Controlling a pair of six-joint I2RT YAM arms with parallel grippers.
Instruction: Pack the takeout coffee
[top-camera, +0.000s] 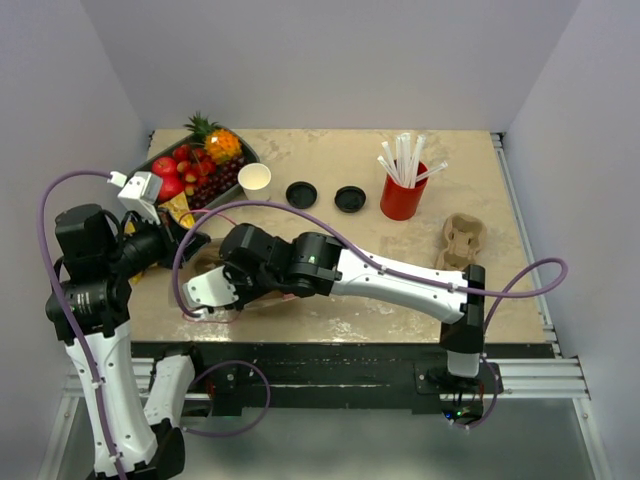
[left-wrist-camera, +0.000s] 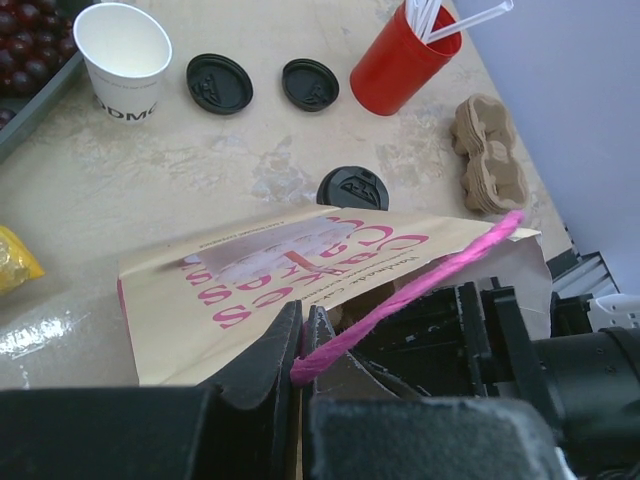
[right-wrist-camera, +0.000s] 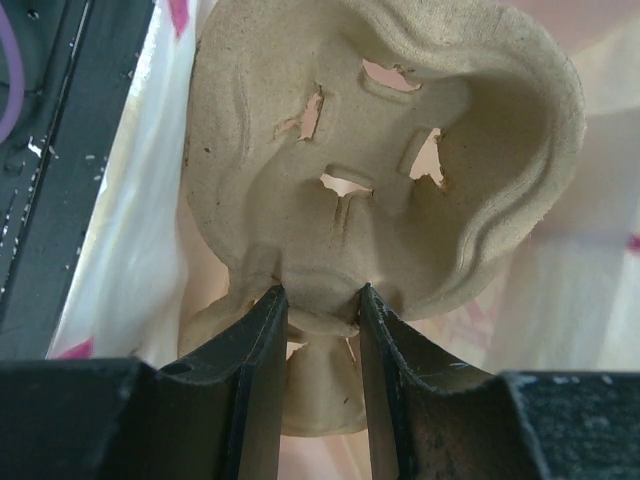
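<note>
Beige marbled desk (top-camera: 330, 150) between white walls: near its left edge the left pincer (left-wrist-camera: 304, 325) is clamped on the pink cord handle (left-wrist-camera: 420, 285) of a tan paper bag with pink lettering (left-wrist-camera: 200, 290), apparently to hold its mouth open, while the right pincer (right-wrist-camera: 322, 295) grips the centre tab of a moulded pulp cup carrier (right-wrist-camera: 380, 150) inside the bag, likely as a base. The small tapered white paper cup (top-camera: 255, 178) stands upright, lidless and seemingly empty at the far left, a round black plastic lid (top-camera: 301, 193) just to its right.

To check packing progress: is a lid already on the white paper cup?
No, the white paper cup stands open, and the black lids lie on the table beside it.
</note>
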